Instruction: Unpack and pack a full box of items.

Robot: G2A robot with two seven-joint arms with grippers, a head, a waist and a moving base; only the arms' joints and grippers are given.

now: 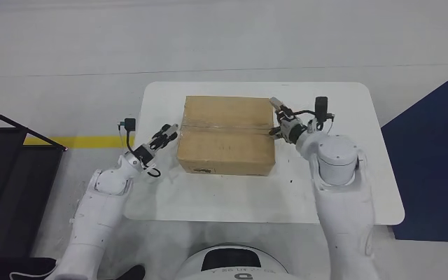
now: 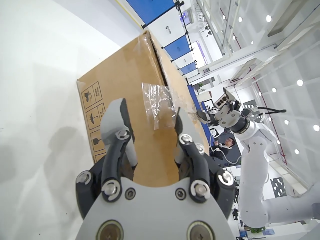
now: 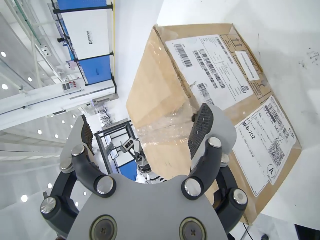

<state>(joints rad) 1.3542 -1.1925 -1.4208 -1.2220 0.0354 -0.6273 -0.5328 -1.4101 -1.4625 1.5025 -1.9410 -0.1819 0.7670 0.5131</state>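
Observation:
A closed brown cardboard box (image 1: 227, 134) sits in the middle of the white table (image 1: 210, 199), its top flaps meeting along a centre seam with clear tape (image 2: 156, 104) over the ends. My left gripper (image 1: 168, 133) is open at the box's left end (image 2: 120, 106), level with the seam. My right gripper (image 1: 277, 120) is open at the box's right end, beside the taped seam (image 3: 165, 123); that end carries white shipping labels (image 3: 212, 71). Nothing lies between either pair of fingers.
A yellow floor line (image 1: 77, 141) runs left of the table. A dark frame (image 1: 17, 175) stands at the left edge and a blue panel (image 1: 420, 161) at the right. Bare table surface lies in front of and behind the box.

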